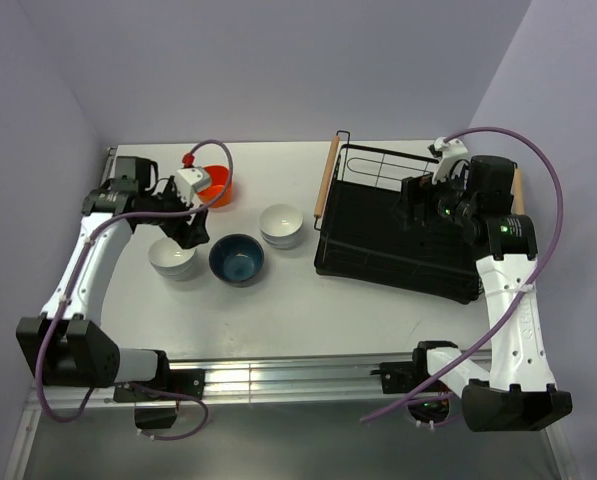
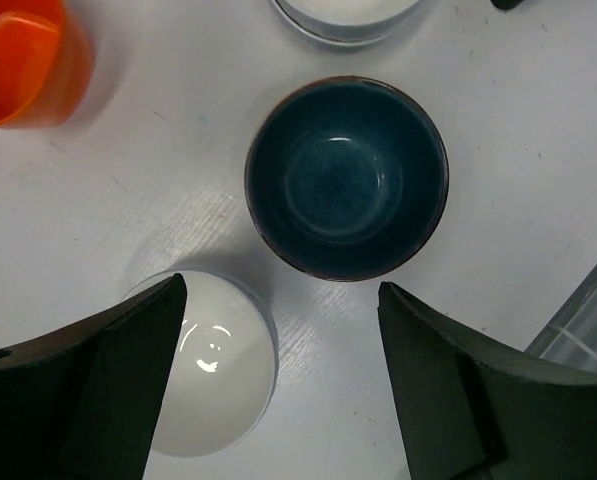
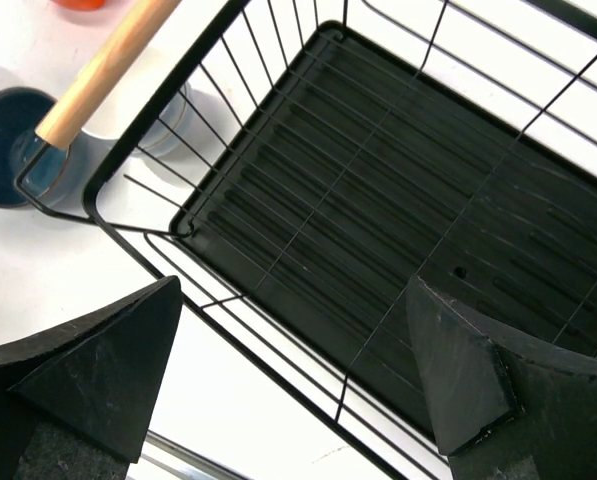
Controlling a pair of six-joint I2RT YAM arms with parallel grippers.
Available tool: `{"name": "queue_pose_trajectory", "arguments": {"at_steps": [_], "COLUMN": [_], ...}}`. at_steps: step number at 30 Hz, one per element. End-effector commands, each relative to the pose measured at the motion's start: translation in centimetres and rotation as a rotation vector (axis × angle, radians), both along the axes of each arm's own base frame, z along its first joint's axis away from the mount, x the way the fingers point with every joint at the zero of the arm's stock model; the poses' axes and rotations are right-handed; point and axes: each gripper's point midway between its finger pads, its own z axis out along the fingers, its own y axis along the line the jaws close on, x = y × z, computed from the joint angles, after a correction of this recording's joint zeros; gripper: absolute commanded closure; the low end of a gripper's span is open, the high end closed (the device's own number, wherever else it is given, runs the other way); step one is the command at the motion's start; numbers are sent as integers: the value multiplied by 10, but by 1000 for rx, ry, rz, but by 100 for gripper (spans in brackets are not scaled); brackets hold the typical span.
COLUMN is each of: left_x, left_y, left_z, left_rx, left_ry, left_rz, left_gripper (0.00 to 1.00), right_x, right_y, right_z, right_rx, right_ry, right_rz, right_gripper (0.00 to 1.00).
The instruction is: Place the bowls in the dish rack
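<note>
Currently 1 white bowl [image 2: 223, 370] sits partly under 1 finger of the left gripper [image 2: 280, 300], with the blue bowl [image 2: 346, 178] just ahead. Its jaws are parted and grasp nothing, probably lining up a rim pinch. The right gripper [image 3: 296, 290] hovers spread wide above the bowl-less dish rack [image 3: 378, 200].

We can read no text, label, brand or number anywhere, only a small dark marking on the right arm's white link [image 1: 524, 318], too small for us to make out

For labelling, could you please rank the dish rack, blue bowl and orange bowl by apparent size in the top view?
1. dish rack
2. blue bowl
3. orange bowl, partly hidden, so bowl order is unsure
</note>
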Motion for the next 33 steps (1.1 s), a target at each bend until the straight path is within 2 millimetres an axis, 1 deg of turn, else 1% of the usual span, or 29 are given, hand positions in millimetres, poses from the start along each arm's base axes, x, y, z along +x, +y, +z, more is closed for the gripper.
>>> {"name": "queue_pose_trajectory", "arguments": {"at_steps": [1,2,3,5,6,7,9,12,14,16,20,21,23,24,25,29,33], "left_x": [18,23,28,31,36,39,44,52,54,56,59,60,61,62,62,62,60], "left_y": [-13,-20,-20,-26,-28,-28,-29,-29,-30,-31,-33,-34,-37,-38,-39,-46,-48], "left_z": [-22,-27,-39,-53,-57,-68,-76,-93,-99,-109,-126,-134,-138,-144,-147,-155,-162], "left_rx": [39,48,71,88,93,109,122,153,168,179,195,197,197,200,204,204,208], "left_ry": [10,8,29,48,45,70,78,105,106,117,135,153,161,172,176,187,193], "left_rz": [-53,-62,-55,-65,-64,-62,-68,-67,-80,-82,-84,-85,-91,-91,-88,-103,-105], "left_gripper": [18,19,20,21,21,21,23,23,24,24,25,26,28,29,30,37,44], "right_x": [1,0,0,-2,-1,0,0,3,5,7,2,0,0,-1,-1,-2,-1], "right_y": [1,1,1,1,1,-1,-1,-2,-3,-3,1,5,8,9,10,12,14], "right_z": [23,24,25,27,28,31,35,43,47,52,62,65,62,66,60,54,52], "right_rx": [5,8,9,17,19,18,22,31,43,52,68,76,79,81,81,73,80], "right_ry": [-51,-49,-50,-54,-55,-63,-72,-91,-101,-116,-146,-152,-128,-129,-99,-71,-73], "right_rz": [-5,-9,-9,-16,-23,-31,-37,-56,-77,-83,-58,-36,-19,-9,-3,24,34], "right_gripper": [0,0,0,0,0,0,0,0,0,0,0,0,0,0,0,0,0]}}
